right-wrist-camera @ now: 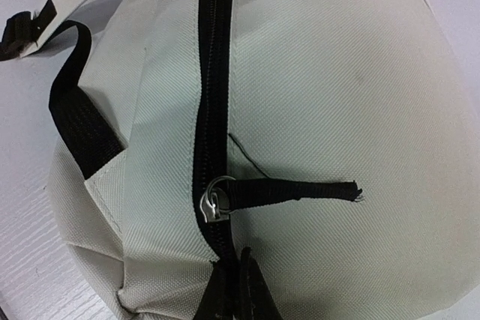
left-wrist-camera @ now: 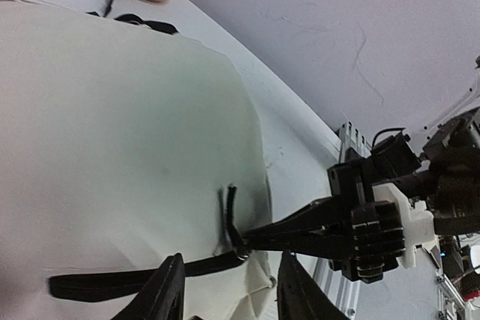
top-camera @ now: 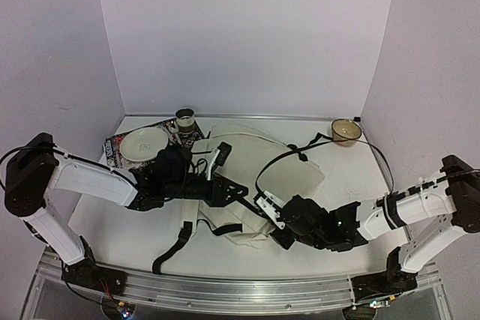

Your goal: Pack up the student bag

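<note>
Far left, a white plate (top-camera: 144,142) is set on a patterned mat (top-camera: 114,149), w/ a cup (top-camera: 184,120) just beyond. Mid-table, the student bag (top-camera: 285,174) is laid flat. L gripper (left-wrist-camera: 231,258) is held part-open over the bag, back from the zip's black pull tab (right-wrist-camera: 300,189), nothing gripped. R gripper (right-wrist-camera: 236,260) is closed tight, tips set at the zip track just beside the slider (right-wrist-camera: 214,201); whether fabric is pinched can't be told. Far right, a bowl (top-camera: 346,131) is seen.

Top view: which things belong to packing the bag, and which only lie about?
Job: student bag; its zipper pull; right gripper, shut on the bag beside the zipper.
Lying about, untouched: white plate; patterned mat under it; cup; tan bowl.
</note>
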### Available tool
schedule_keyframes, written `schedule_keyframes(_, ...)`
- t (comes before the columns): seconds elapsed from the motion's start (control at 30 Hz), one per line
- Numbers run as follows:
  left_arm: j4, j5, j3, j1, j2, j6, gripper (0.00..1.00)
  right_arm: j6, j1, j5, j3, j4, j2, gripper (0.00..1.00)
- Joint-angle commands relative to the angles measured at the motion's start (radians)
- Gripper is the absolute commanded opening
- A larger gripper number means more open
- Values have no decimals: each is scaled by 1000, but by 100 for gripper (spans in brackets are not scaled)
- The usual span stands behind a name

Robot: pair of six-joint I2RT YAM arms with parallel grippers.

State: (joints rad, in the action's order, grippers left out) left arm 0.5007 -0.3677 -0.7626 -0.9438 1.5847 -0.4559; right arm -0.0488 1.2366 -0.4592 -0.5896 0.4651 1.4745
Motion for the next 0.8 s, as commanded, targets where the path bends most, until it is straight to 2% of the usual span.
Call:
schedule_keyframes(0.0,-73,34,-73,-32,25,-22,46,-29,-1,29,44,-4,-43,0)
schedule_keyframes(0.13,-140,26,-131,-61,62,-3,49,-21,-1,52,58,35,-70,0)
schedule_keyframes(0.5,-272,-7,-282,-90,168,62,49,5,-1,70,52,63,-80,0)
schedule_keyframes(0.77,-360,-42,-377,-104,234,113,44,20,-2,76,43,73,-83,0)
